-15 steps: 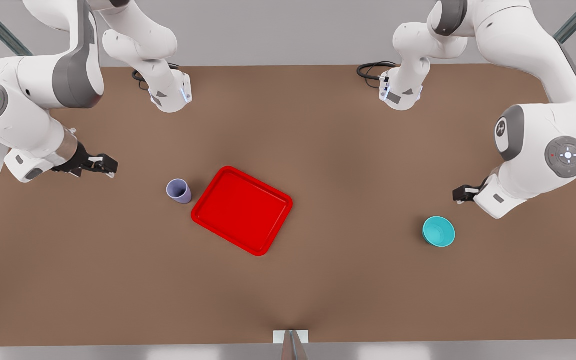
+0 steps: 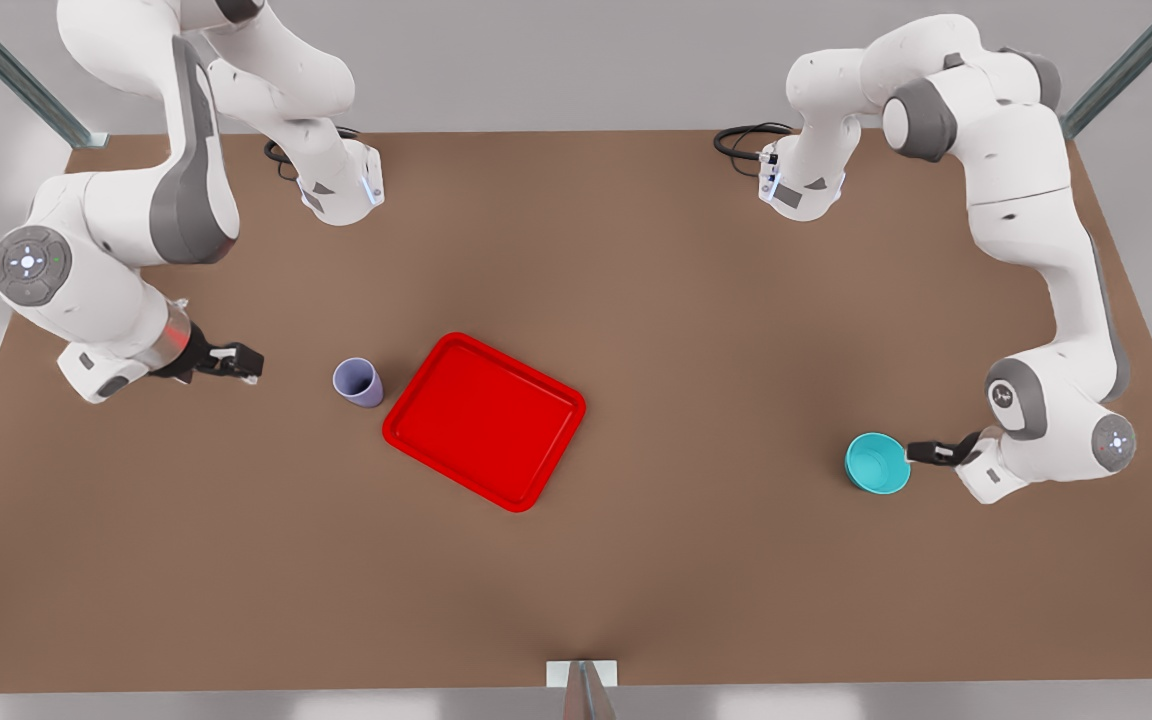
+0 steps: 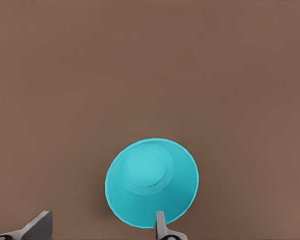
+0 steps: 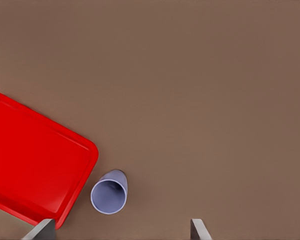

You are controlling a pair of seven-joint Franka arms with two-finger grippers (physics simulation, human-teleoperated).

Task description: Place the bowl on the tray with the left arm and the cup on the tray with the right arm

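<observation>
No readable text, brand, number or label stands on anything here; the only signs are small marks on the arms: a round pad of tiny white symbols with a red and a green dot on each arm's joint cap (image 2: 28, 264), and a small emblem, too small to read, on the other arm's grey joint (image 2: 1004, 396)

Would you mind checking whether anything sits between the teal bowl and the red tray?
Nothing visible does: bare brown table lies between the bowl and the tray. The left gripper is at the bowl's rim.
</observation>
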